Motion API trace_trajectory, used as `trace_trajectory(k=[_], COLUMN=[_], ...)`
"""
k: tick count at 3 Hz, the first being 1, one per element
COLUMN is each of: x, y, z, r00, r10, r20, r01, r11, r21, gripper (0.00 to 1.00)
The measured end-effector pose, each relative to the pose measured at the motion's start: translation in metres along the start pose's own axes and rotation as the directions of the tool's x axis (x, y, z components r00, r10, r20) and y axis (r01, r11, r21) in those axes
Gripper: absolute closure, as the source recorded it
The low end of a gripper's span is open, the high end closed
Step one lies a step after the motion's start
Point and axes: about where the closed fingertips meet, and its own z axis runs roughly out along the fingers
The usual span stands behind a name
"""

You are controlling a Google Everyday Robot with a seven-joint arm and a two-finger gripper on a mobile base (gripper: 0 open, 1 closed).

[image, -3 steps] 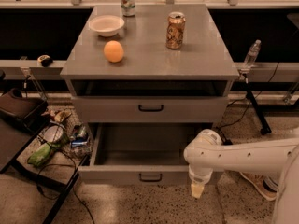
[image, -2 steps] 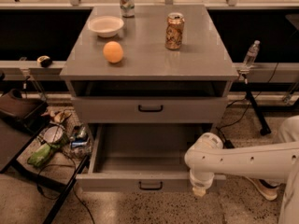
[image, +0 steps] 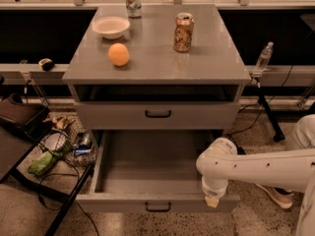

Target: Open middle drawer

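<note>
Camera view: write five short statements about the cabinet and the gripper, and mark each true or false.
1. The orange lies on the cabinet top. True.
2. A can lies in the open drawer. False: the can stands on the cabinet top.
3. The gripper is at the open drawer's front panel, right of its handle. True.
4. The drawer above is pulled out too. False: it is shut.
5. The bowl sits right of the can. False: it sits left of the can.
</note>
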Motion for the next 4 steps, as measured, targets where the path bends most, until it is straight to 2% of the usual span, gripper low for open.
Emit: trace_trajectory(k=[4], x=[0.026], y=[0.034], z=[0.001], r00=[0.999], r10=[0.034], r20=[-0.032], r01=[-0.035], r11=[0.9991], r21=[-0.026], gripper=[1.00])
